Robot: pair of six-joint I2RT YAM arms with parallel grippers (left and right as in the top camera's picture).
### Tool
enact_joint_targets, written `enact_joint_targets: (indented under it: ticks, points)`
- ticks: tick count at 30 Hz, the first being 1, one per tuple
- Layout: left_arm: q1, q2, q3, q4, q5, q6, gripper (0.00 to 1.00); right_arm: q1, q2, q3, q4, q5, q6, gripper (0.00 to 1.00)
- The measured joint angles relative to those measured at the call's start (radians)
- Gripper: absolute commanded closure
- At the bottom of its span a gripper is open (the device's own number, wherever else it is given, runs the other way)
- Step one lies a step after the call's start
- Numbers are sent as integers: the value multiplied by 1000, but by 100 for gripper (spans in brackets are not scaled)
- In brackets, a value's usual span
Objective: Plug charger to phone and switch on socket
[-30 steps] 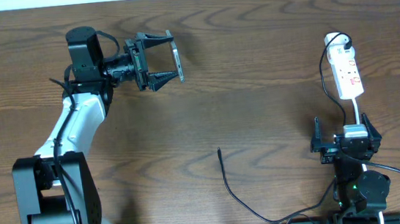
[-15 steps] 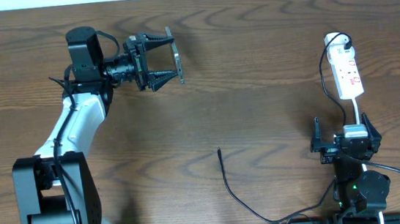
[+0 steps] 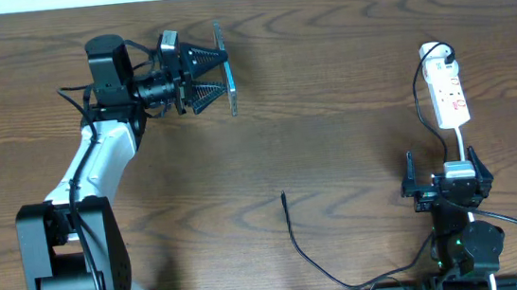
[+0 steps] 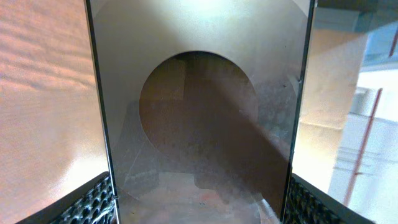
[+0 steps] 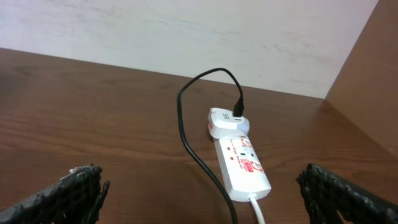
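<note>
My left gripper [image 3: 217,70] is shut on the phone [image 3: 232,96] and holds it above the table toward the back, just left of the middle, edge-on to the overhead camera. In the left wrist view the phone's glossy brownish screen [image 4: 199,112] fills the space between my fingers [image 4: 199,202]. The charger's black plug tip [image 3: 283,197] lies loose on the table near the front middle, and its thin cable [image 3: 313,263] curves to the front edge. The white socket [image 3: 449,93] lies at the right, also in the right wrist view [image 5: 239,163]. My right gripper [image 3: 443,182] is open and empty just in front of the socket.
A white adapter [image 5: 225,121] is plugged into the socket's far end, with a black cable [image 5: 186,137] looping from it toward me. A white lead [image 5: 256,208] leaves the socket's near end. The table's back edge meets a pale wall.
My left wrist has rolled, turning the held phone, which stays edge-on under the overhead camera. The right arm, the charger tip and the socket have not moved.
</note>
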Motion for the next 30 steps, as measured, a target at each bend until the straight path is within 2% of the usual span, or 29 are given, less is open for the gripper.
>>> enact_joint_targets:
  ticks: [7,15,30]
  points:
    - [0,0,0,-19,-41,150,93,0,0,0,0,0,0,1]
    - [3,0,-2,-180,-148,265,93,0,0,0,0,0,0,1]
    - [4,0,-2,-258,-303,293,93,0,0,0,1,11,-47,1]
